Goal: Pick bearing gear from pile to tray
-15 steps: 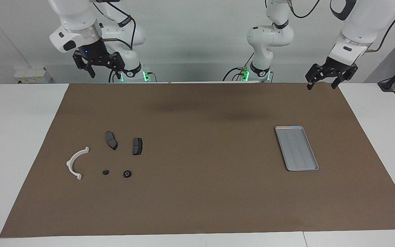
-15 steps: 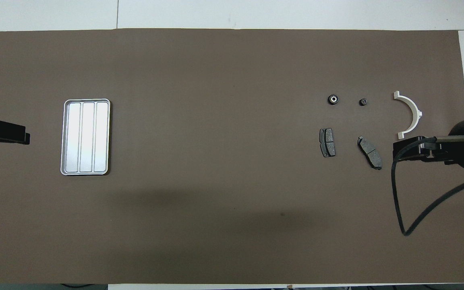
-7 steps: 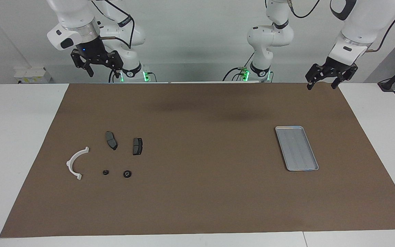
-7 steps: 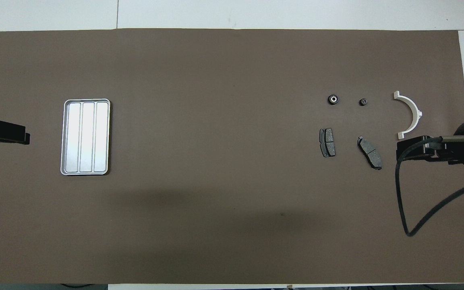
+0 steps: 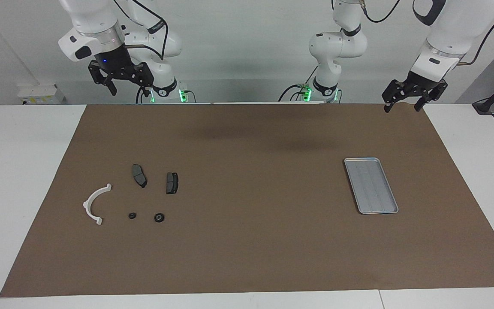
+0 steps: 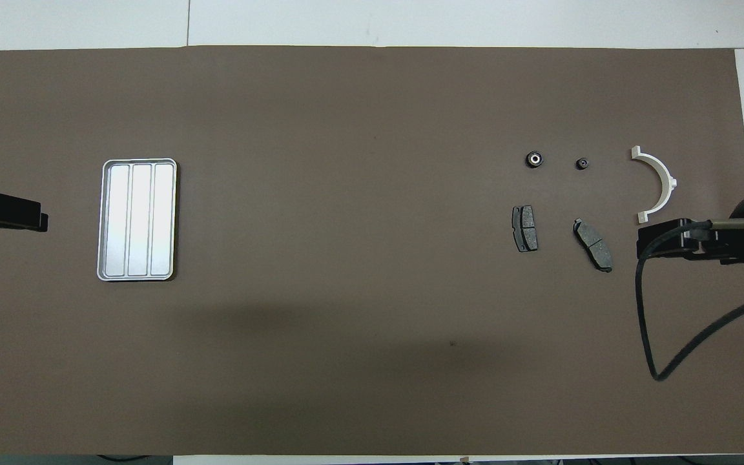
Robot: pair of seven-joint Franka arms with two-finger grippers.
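The pile lies on the brown mat toward the right arm's end: a white arc bracket [image 5: 94, 204] [image 6: 657, 187], two dark brake pads [image 5: 139, 175] [image 5: 172, 183], and two small black round pieces. The bigger round piece [image 5: 158, 217] [image 6: 534, 159] has a pale centre and the smaller one [image 5: 131, 216] [image 6: 582, 163] sits beside it; which is the bearing gear I cannot tell. The silver tray [image 5: 371, 185] [image 6: 137, 219] holds nothing, toward the left arm's end. My right gripper [image 5: 130, 91] [image 6: 650, 237] hangs high, open and empty, over the mat beside the bracket. My left gripper [image 5: 402, 107] [image 6: 23, 221] waits open and empty, raised beside the tray.
The brown mat [image 5: 247, 240] covers most of the white table [image 5: 19, 171]. A black cable [image 6: 650, 323] loops down from the right arm over the mat. The parts lie spaced apart, none touching another.
My right gripper has barely moved. The left arm and all the parts have stayed put.
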